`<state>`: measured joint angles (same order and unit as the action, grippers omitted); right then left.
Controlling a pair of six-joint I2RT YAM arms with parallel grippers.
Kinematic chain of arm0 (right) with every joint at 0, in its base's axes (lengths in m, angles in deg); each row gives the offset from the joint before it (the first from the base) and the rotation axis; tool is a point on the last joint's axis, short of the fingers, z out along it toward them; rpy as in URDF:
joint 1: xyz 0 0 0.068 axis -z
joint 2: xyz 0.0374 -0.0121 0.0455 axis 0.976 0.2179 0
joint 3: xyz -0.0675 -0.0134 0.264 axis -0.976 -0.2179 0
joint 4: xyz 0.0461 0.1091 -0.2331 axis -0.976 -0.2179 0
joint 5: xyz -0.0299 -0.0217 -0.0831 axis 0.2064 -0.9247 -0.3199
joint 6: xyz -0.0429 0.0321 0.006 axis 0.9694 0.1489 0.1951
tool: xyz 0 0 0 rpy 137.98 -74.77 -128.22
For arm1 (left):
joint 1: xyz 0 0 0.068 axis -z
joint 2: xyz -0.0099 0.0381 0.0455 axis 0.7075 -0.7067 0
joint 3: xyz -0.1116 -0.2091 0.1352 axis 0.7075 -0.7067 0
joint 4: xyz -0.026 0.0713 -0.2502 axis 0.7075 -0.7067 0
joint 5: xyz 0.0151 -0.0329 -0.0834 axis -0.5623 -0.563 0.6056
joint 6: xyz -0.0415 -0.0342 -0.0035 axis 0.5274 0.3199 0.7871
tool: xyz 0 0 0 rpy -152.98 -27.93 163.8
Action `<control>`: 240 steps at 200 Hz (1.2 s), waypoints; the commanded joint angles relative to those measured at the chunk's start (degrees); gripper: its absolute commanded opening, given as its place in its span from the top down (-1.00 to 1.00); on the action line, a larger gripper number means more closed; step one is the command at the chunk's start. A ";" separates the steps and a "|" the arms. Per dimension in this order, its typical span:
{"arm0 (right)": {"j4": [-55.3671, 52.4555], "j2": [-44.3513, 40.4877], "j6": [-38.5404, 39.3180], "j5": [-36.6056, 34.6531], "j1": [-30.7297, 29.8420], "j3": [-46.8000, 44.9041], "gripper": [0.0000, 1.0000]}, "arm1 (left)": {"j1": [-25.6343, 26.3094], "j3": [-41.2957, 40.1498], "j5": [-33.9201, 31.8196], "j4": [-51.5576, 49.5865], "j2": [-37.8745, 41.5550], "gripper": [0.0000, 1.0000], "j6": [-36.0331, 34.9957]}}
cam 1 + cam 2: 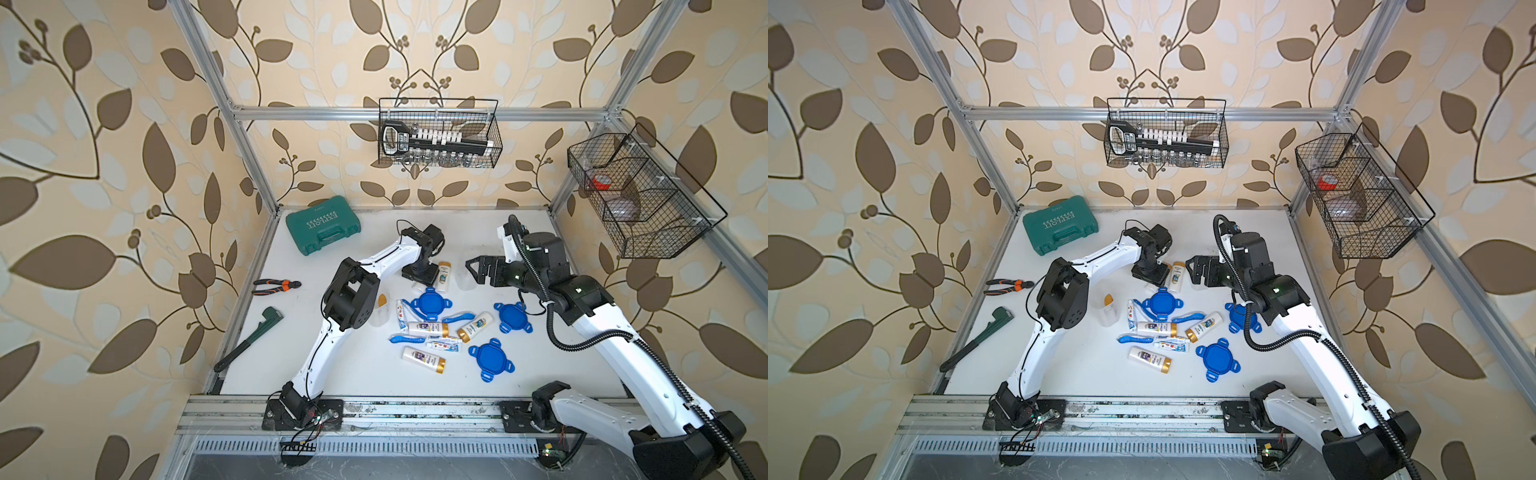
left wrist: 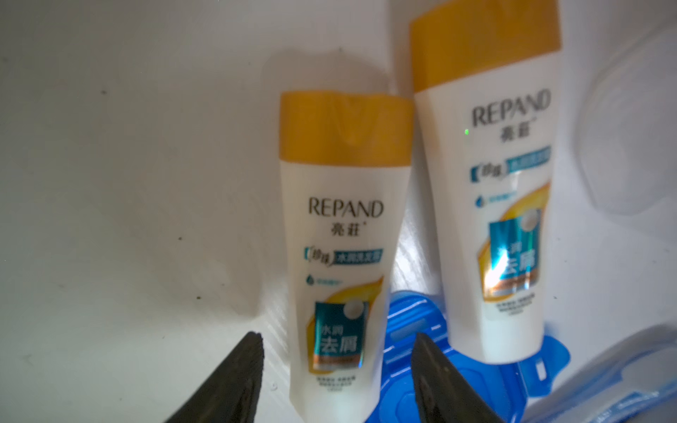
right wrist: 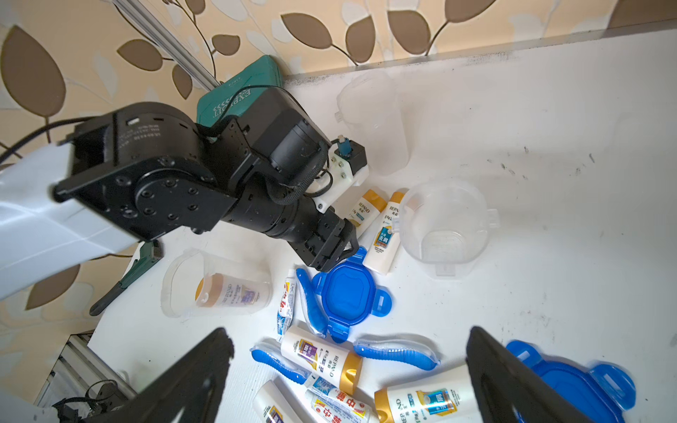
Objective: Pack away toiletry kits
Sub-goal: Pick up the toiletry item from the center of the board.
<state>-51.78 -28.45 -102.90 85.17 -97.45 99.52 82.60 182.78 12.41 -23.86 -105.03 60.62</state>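
Observation:
My left gripper (image 2: 337,340) points down at two white gold-capped bottles lying side by side. It stands open astride one bottle (image 2: 340,219), with a gap at each finger; the other bottle (image 2: 505,183) rests partly on a blue lid (image 1: 430,303). In both top views that gripper (image 1: 419,275) hides the straddled bottle. My right gripper (image 3: 350,335) hangs wide open and holds nothing, above a pile of bottles (image 1: 428,329), toothbrushes (image 1: 407,339) and toothpaste tubes (image 1: 444,344). A clear jar (image 3: 443,223) sits beside the two bottles. Another jar (image 3: 216,282) stands with a bottle inside.
A third clear jar (image 3: 373,121) stands nearer the back wall. Two more blue lids (image 1: 513,318) (image 1: 490,359) lie to the right. A green tool case (image 1: 323,224), pliers (image 1: 276,286) and a wrench (image 1: 249,338) lie on the left. Wire baskets (image 1: 438,133) (image 1: 640,195) hang on the frame.

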 commanded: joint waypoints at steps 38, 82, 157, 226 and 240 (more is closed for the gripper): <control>-0.24 0.08 0.08 0.52 1.24 1.93 -0.99 | 0.56 -4.08 -3.10 3.16 -0.38 -0.05 0.52; -0.54 -0.35 0.25 0.25 1.94 2.07 -0.99 | 0.89 -5.49 -2.86 4.24 0.30 0.15 0.37; -0.36 -0.46 -0.15 0.79 2.37 1.57 -0.99 | 1.04 -10.32 -0.75 4.29 9.55 0.53 1.33; -12.23 5.18 -1.40 11.17 4.86 10.14 -0.99 | 2.28 -19.30 3.56 7.78 26.75 0.65 0.72; -12.09 6.69 -2.91 17.02 5.21 10.30 -0.99 | 3.04 -22.80 4.58 9.98 31.60 0.64 -0.21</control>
<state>-59.28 -23.67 -103.66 91.85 -92.97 108.17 84.04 163.59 13.96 -17.46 -83.66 61.98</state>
